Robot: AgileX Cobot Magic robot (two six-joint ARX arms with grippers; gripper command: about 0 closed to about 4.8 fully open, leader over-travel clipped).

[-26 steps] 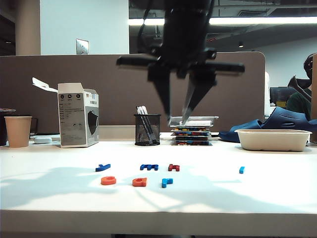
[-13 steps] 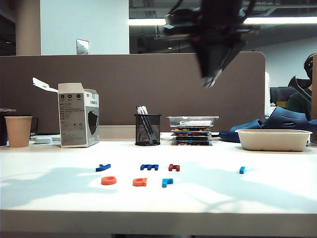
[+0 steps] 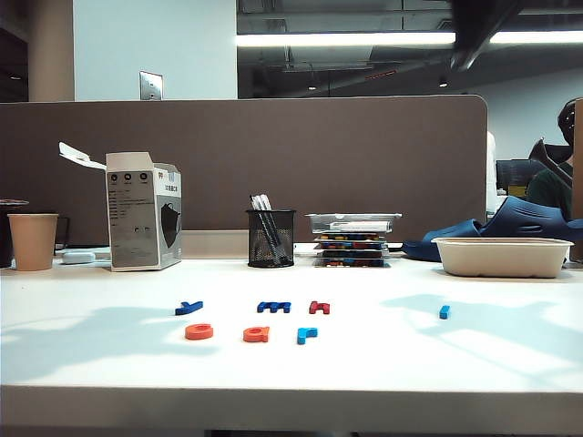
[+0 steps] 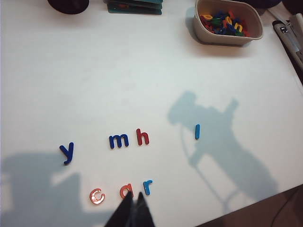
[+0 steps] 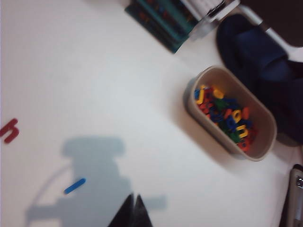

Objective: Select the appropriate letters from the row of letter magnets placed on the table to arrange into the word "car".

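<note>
Word "car" appears complete: the orange round plastic "c", orange-red "a" and light blue "r" lie in a front row on the white table, ahead of the unused letters. Left gripper, fingers closed and empty, hovers high above the table; right gripper, fingers likewise pressed together on nothing, hangs well apart, near the light blue bar.

Three small flat letter magnets lying face up on the white table, in a short line in the lower centre of the exterior view. At left, an orange round "c". In the middle, well apart from it, an orange-red "a". At right, near the "a", a light blue "r". Just behind them, a second row: dark blue "y", dark blue "m", red "h", with a light blue bar well apart at right.
</note>
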